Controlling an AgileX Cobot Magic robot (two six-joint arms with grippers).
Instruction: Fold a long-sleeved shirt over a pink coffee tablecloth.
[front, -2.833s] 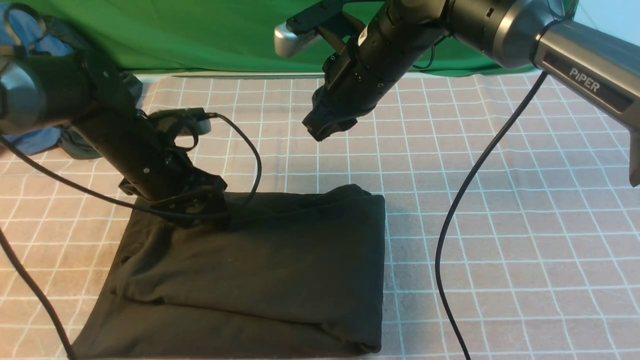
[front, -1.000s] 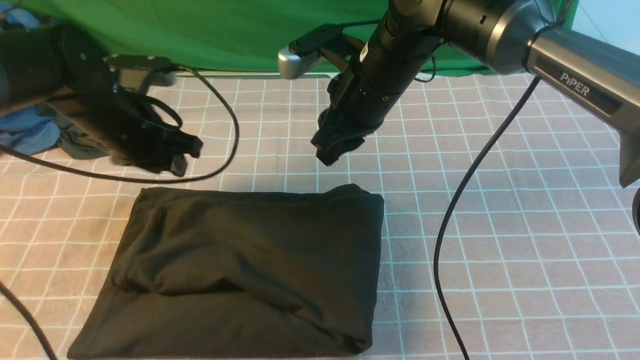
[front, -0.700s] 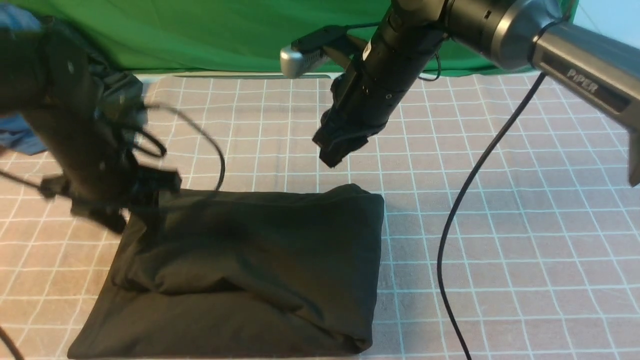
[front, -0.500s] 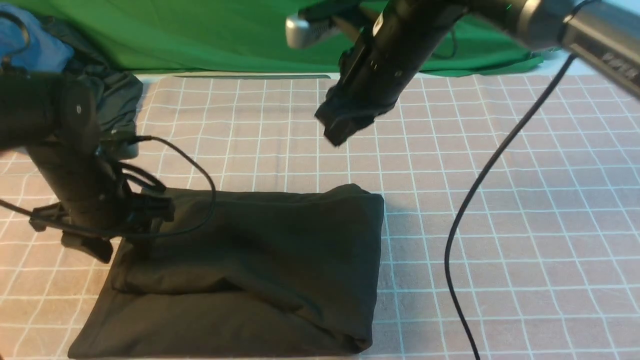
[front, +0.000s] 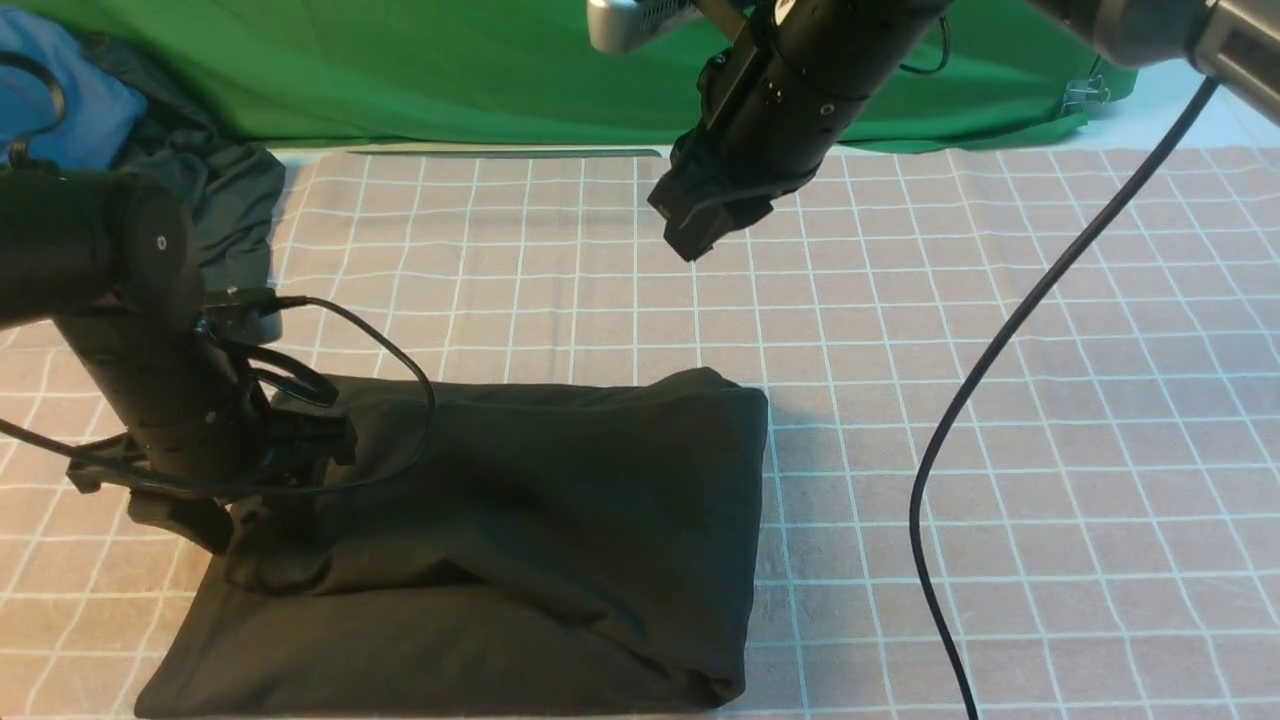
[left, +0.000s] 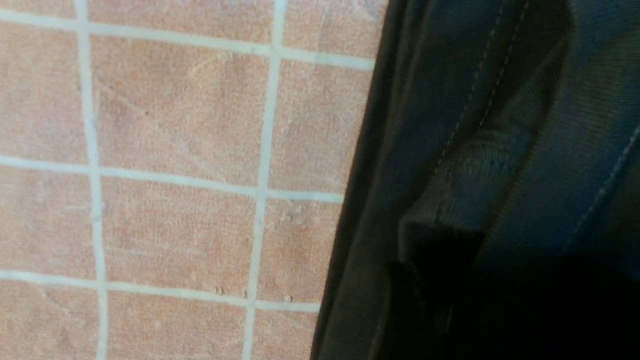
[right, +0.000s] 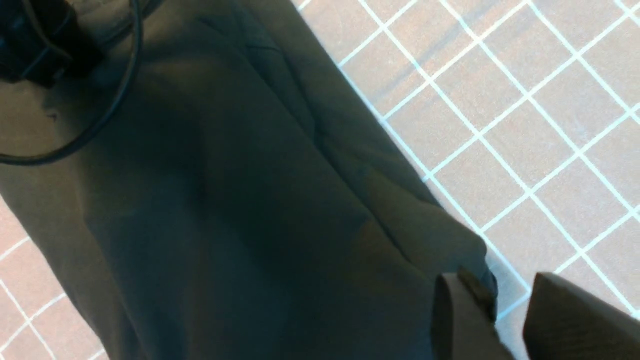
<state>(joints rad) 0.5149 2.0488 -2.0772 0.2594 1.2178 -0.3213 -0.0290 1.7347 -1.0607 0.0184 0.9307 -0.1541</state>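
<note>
Since the earlier frames, the left gripper (front: 250, 520) has moved across the cloth to the left edge of the long-sleeved shirt (front: 520, 520), and the right gripper (front: 700, 225) has risen away toward the back. The left fingers are hidden against the dark fabric, so I cannot tell how wide they stand or if they pinch the edge; the left wrist view shows only hems and seams of the shirt beside the grid. The right fingers (right: 462, 320) stand a little apart with nothing between them, and they hang high above the shirt's far right corner. The shirt lies on the near left part of the pink coffee tablecloth (front: 1050, 420) as a compact rectangle with several layers and a soft ridge across it, and no sleeve sticks out. I judge the folding is nearly finished; perhaps only a last fold or some smoothing of the left edge is left. Around it, a green cloth (front: 400, 70) hangs at the back, a dark garment with blue cloth (front: 200, 190) lies at the far left, and a black cable (front: 390, 350) of the left arm loops over the shirt, where it may catch the fabric.
</note>
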